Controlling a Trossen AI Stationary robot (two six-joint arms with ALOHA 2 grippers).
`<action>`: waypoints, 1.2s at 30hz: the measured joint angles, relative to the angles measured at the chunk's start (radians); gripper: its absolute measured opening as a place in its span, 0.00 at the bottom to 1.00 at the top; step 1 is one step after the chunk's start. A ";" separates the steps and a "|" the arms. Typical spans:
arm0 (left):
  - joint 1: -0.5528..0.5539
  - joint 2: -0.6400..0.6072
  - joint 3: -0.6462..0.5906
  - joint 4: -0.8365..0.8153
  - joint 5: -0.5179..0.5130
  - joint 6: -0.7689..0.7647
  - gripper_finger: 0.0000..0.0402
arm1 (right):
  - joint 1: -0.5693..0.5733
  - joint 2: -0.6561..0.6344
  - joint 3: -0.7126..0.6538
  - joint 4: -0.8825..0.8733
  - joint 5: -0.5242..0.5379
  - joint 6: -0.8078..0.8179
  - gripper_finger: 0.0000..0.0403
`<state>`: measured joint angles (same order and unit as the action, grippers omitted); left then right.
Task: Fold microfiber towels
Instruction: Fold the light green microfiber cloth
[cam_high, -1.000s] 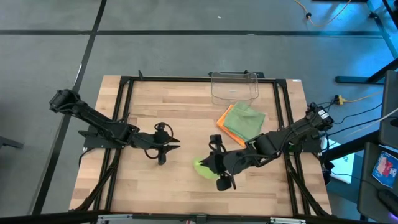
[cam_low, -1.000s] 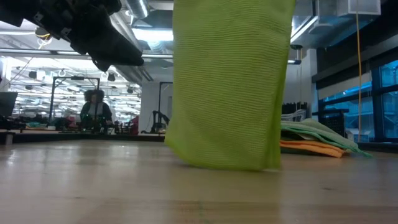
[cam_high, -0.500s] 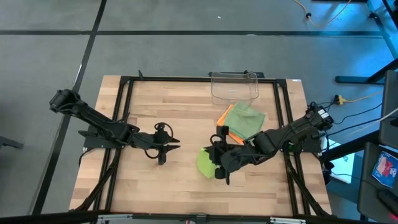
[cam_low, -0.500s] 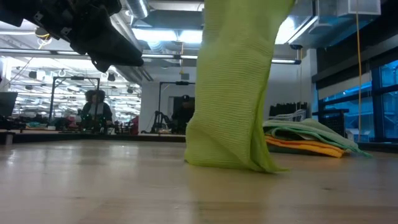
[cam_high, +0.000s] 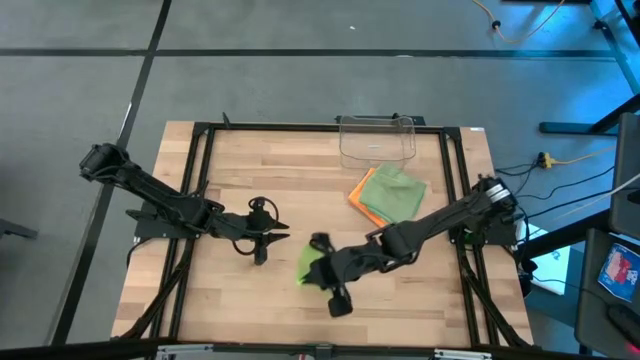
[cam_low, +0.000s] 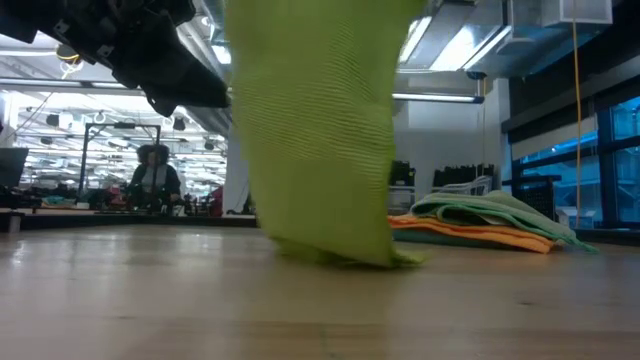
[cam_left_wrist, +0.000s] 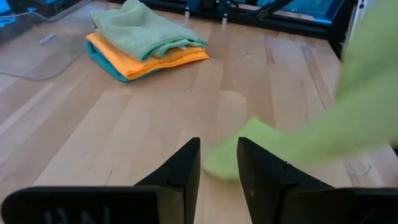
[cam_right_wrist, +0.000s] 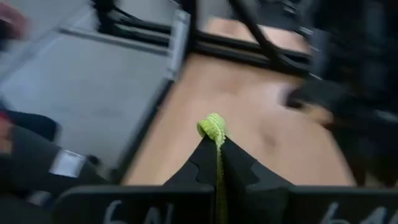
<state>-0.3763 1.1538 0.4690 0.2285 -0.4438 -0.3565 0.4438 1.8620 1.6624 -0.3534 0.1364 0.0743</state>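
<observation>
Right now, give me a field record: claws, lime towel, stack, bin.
right claw: shut on the lime towel, near the table's middle front
lime towel: hangs from the right claw, lower edge touching the table
left claw: fingers slightly apart, holds nothing, waits left of the lime towel
folded stack: sage green towel on top, orange towel under it, teal towel at the bottom
clear bin: at the table's far edge, behind the stack; contents cannot be told

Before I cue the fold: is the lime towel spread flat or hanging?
Hanging: the right gripper pinches the lime towel; its lower edge drags on the table.
</observation>
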 joint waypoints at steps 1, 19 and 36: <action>0.000 0.000 0.000 -0.001 0.000 0.000 0.25 | 0.000 0.012 0.000 0.038 -0.036 0.000 0.01; 0.000 0.000 0.000 -0.015 -0.002 0.002 0.25 | -0.004 0.279 0.000 0.462 -0.273 0.108 0.01; 0.000 0.000 0.000 -0.019 -0.070 0.077 0.25 | -0.076 0.292 -0.001 0.162 -0.096 0.138 0.01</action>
<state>-0.3763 1.1538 0.4690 0.2100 -0.5140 -0.2791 0.3674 2.1545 1.6619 -0.1912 0.0405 0.2124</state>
